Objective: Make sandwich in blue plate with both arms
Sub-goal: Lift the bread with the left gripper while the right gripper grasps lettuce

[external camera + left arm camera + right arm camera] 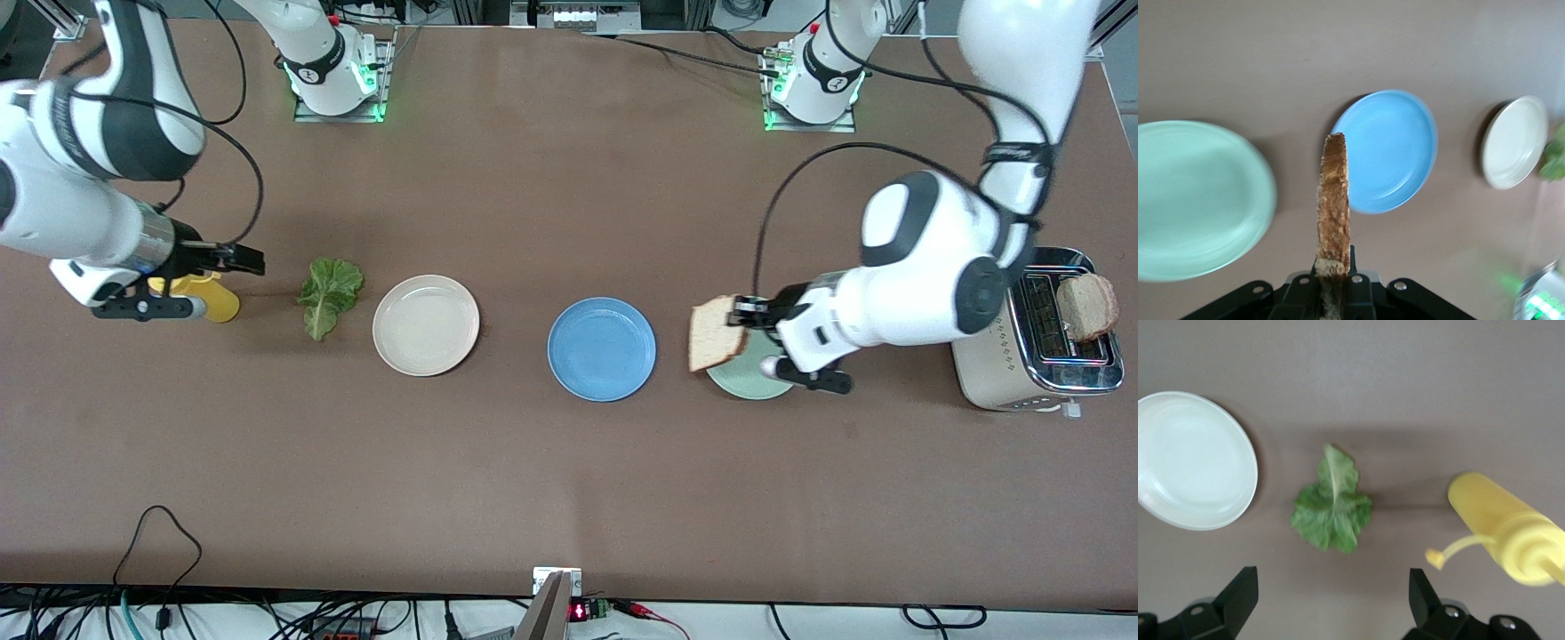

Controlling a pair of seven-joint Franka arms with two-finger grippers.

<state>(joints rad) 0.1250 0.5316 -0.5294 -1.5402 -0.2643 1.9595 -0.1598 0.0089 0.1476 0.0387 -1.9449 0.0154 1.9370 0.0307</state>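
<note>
Brown tabletop. Blue plate (602, 348) bare at centre; nothing assembled yet. Left gripper (741, 313) clenched on a bread slice (714, 332) over the mint plate (752, 378). Right gripper (233, 260), fingers spread and empty, moves near the lettuce leaf (328, 294). Second slice (1087, 306) sits in the toaster (1003, 360).

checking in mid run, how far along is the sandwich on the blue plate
Done: nothing; the blue plate is bare. In hand: the left gripper holds a bread slice over the mint-green plate. The open right gripper moves above the yellow bottle. Left: lettuce on the table, second slice in the toaster.
</note>
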